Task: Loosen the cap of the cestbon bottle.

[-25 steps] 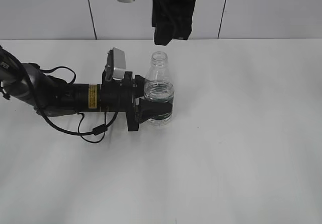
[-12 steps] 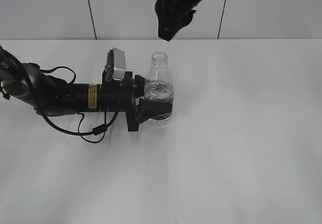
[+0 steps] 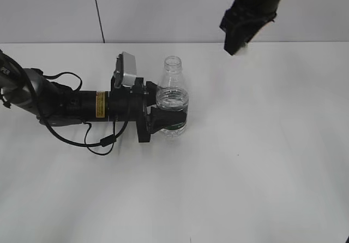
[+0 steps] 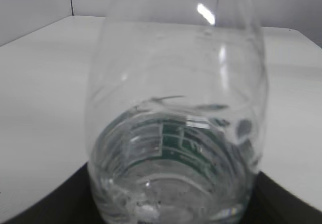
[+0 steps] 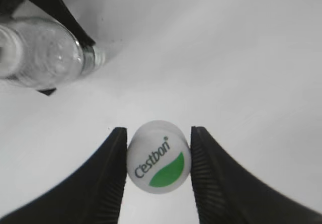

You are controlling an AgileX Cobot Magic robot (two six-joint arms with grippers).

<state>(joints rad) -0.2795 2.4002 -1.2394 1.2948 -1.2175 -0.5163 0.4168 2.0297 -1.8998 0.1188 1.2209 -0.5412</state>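
partly hiding the cestbon bottle [image 3: 173, 104] label band, left hand [image 3: 163, 120] grips.

Open table [image 3: 262, 161] right of and in front of the cestbon bottle [image 3: 173, 98]. Blocked on its left by the left gripper [image 3: 166, 118] and arm. Clear directly above its uncapped neck.

Cestbon bottle [image 3: 173, 102]: small, clear plastic, upright on the white table [image 3: 262, 144], dark green label band low on body. You'll see the threaded neck bare, mouth open. Left hand [image 3: 163, 117] clamped round label band.

Cap [image 5: 158, 156]: small, round, white, green leaf mark + "Cestbon" lettering. Off the bottle, pinched in right hand [image 5: 157, 173], well apart from neck, up and to the right.
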